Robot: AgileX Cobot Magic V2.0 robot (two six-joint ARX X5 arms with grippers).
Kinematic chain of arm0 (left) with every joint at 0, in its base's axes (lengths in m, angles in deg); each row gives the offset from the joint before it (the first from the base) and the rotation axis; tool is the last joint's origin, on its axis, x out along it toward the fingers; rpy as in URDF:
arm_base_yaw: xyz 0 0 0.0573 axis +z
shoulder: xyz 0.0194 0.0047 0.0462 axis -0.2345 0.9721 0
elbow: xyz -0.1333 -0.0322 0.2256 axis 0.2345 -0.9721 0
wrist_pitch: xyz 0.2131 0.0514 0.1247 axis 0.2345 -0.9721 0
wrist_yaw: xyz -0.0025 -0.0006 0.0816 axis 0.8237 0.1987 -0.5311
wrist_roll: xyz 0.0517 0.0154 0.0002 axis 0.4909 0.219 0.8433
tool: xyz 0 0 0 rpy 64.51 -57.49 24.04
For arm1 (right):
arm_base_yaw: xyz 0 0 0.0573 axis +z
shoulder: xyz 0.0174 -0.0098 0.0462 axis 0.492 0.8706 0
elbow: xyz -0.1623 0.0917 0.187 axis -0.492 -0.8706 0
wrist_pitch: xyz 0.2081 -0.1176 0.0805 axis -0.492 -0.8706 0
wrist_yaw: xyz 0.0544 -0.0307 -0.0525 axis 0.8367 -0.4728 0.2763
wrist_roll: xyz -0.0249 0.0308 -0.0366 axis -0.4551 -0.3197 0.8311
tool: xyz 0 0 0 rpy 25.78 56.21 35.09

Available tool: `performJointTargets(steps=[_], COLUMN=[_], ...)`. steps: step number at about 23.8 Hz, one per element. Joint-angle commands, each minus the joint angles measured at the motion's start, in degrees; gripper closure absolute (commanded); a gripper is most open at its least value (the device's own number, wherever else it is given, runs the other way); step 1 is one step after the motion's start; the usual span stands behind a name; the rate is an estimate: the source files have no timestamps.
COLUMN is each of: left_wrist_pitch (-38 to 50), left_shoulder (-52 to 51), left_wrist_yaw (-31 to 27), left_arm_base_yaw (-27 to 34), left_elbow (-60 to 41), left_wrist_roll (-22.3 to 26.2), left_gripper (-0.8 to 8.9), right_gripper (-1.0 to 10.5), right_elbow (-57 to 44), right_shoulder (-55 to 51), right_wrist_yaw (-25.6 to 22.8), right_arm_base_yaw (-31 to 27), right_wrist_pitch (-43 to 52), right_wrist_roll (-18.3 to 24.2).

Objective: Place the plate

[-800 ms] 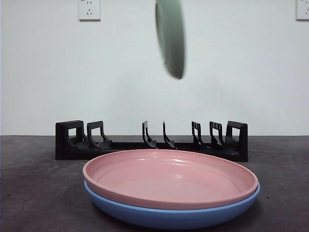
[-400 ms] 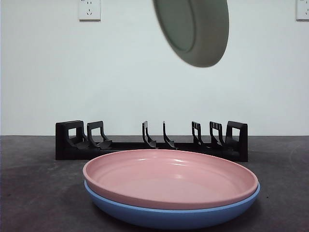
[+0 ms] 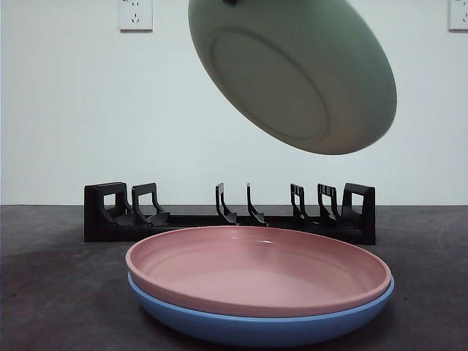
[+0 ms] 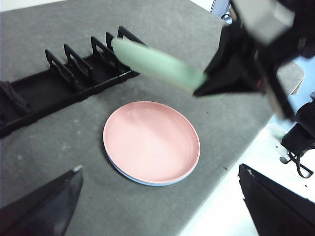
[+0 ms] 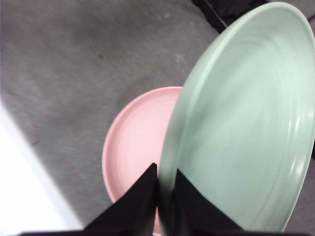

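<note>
A pale green plate (image 3: 292,73) hangs tilted high above the table, its underside facing the front camera. My right gripper (image 5: 165,196) is shut on the green plate's (image 5: 246,123) rim; the left wrist view shows that arm holding the plate (image 4: 157,66) over the rack's near side. The black plate rack (image 3: 230,212) stands at the back of the table with its slots bare. My left gripper (image 4: 157,206) is open, high above the table's front, holding nothing.
A pink plate (image 3: 256,267) lies stacked in a blue plate (image 3: 256,325) on the dark table in front of the rack. The stack also shows as the pink plate (image 4: 150,140) below the left wrist camera. Wall sockets (image 3: 135,14) sit on the white wall.
The green plate has turned from edge-on to showing its broad underside and has come lower and nearer, filling much more of the front view.
</note>
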Motion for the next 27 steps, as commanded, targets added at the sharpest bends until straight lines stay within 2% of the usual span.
performJointTargets(steps=[1,5,9,16,23,24,27], left_wrist_pitch=[1.49,2.10,2.29,2.29,2.40,2.40,2.40], left_shoulder=[0.50,0.83,0.85,0.85,0.85,0.85,0.85], left_wrist_yaw=[0.11,0.11,0.11,0.11,0.11,0.11,0.11], left_arm_base_yaw=[-0.26,-0.26,-0.26,-0.26,-0.26,-0.26,-0.26], left_elbow=[1.29,1.29,1.29,1.29,1.29,1.29,1.29], left_wrist_roll=[1.11,1.11,1.11,1.11,1.11,1.11,1.11], left_gripper=[3.15,3.15,3.15,3.15,3.15,3.15,3.15], right_gripper=[9.3,9.3,9.3,9.3,9.3,9.0,7.1], right_elbow=[-1.81,-4.85,-6.14,-6.14,-6.14,-6.14,-6.03], right_shoulder=[0.61,1.86,7.48,17.62,21.18,21.18,21.11], right_wrist_yaw=[-3.61,-4.76,-7.30,-8.35,-8.98,-8.96,-8.96], right_arm_base_yaw=[3.13,5.09,6.32,7.19,7.23,7.28,7.34], right_wrist_pitch=[2.12,2.97,3.85,6.95,7.37,7.34,6.95], right_wrist_roll=[-2.84,-4.52,-4.20,-4.81,-6.01,-6.16,-8.15])
